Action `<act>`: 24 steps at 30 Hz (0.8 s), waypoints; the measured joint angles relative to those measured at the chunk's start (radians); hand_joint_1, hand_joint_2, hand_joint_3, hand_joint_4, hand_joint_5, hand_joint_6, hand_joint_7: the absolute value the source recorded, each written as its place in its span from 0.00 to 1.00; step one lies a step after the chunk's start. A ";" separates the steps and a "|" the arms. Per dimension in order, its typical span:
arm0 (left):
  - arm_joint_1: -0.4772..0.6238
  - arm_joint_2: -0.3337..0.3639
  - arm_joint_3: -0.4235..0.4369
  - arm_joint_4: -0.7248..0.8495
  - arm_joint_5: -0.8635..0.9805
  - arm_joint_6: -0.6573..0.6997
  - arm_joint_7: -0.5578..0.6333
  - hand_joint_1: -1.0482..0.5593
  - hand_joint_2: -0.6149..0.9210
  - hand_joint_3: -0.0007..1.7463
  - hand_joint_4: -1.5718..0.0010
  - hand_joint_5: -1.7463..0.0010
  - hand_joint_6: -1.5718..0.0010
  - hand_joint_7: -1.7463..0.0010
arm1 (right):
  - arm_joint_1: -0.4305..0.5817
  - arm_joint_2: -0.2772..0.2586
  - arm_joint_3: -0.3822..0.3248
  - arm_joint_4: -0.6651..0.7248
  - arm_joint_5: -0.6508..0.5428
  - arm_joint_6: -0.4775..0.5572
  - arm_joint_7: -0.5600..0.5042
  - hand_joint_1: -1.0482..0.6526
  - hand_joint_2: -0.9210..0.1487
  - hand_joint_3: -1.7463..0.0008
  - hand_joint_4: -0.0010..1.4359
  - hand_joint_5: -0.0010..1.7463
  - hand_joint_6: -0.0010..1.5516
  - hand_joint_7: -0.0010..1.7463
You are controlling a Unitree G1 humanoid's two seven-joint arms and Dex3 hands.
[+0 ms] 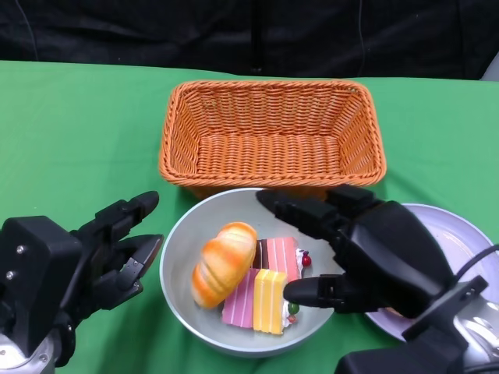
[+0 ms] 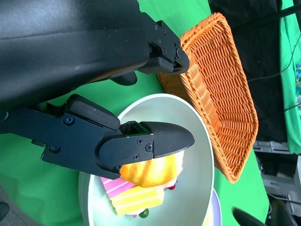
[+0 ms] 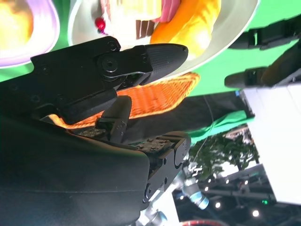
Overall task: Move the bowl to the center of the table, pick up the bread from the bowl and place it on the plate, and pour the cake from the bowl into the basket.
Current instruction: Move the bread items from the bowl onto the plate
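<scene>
A grey bowl point(image 1: 209, 216) sits on the green table just in front of the orange wicker basket point(image 1: 273, 136). In it lie a golden bread roll point(image 1: 224, 263) and striped pink and yellow cake slices point(image 1: 267, 294). My right hand point(image 1: 366, 257) hovers over the bowl's right side with its fingers spread, one tip close to the cake, and holds nothing. My left hand point(image 1: 101, 257) is open beside the bowl's left rim, fingertips close to it. The left wrist view shows the bread point(image 2: 153, 172) and cake point(image 2: 136, 200) just past that hand's fingers.
A lavender plate point(image 1: 456, 230) lies to the right of the bowl, partly hidden by my right hand. The basket is empty. Bare green cloth point(image 1: 78, 132) stretches to the left, and a dark backdrop runs behind the table.
</scene>
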 measured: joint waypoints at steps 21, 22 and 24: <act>0.003 -0.004 -0.006 -0.021 0.002 0.019 0.000 0.20 1.00 0.33 1.00 0.62 0.83 1.00 | -0.079 0.023 0.068 0.125 -0.056 -0.014 -0.030 0.24 0.00 0.90 0.13 0.52 0.24 0.02; 0.003 -0.004 -0.006 -0.021 0.002 0.019 0.000 0.20 1.00 0.33 1.00 0.61 0.83 1.00 | -0.082 0.025 0.074 0.130 -0.062 -0.012 -0.031 0.24 0.00 0.90 0.13 0.52 0.24 0.02; 0.004 -0.004 -0.006 -0.021 0.002 0.019 0.000 0.20 1.00 0.33 1.00 0.61 0.83 1.00 | -0.086 0.033 0.084 0.143 -0.068 -0.005 -0.033 0.24 0.00 0.90 0.13 0.53 0.24 0.02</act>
